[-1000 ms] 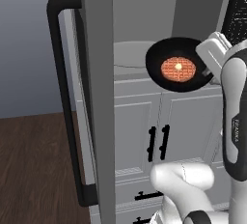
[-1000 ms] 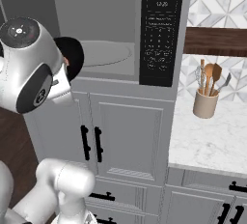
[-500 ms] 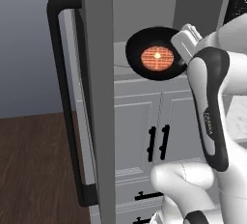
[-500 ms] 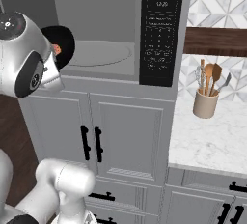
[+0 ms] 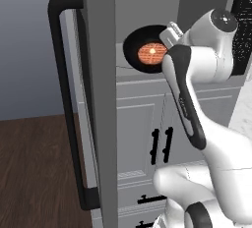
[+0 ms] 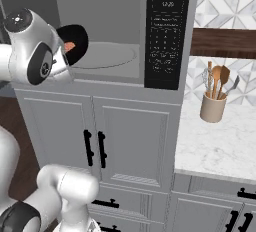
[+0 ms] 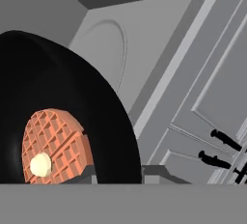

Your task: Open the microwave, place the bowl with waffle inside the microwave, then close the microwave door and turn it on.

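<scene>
The microwave [image 6: 112,11] stands open, with its round turntable [image 6: 107,55] bare and its black button panel [image 6: 167,31] on the right. The microwave door [image 5: 98,104] is swung out to the left, its black bar handle [image 5: 66,99] facing me. My gripper [image 5: 167,38] is shut on the right rim of the bowl with waffle [image 5: 150,51], holding it tilted at the front edge of the opening, just above the sill. The black bowl [image 6: 75,40] hangs left of the turntable. In the hand view the bowl [image 7: 72,102] and its waffle [image 7: 53,143] loom close, with the turntable [image 7: 108,49] beyond.
Cabinet doors with short black handles [image 6: 95,148] sit below the microwave. To the right lie a marble counter [image 6: 215,146], a utensil holder [image 6: 212,96] and a wooden shelf [image 6: 222,43]. Dark wood floor [image 5: 29,173] lies left of the open door.
The arm has carried the bowl leftward and slightly upward, across the front of the microwave opening. The grip on the rim is unchanged and the door stays open.
</scene>
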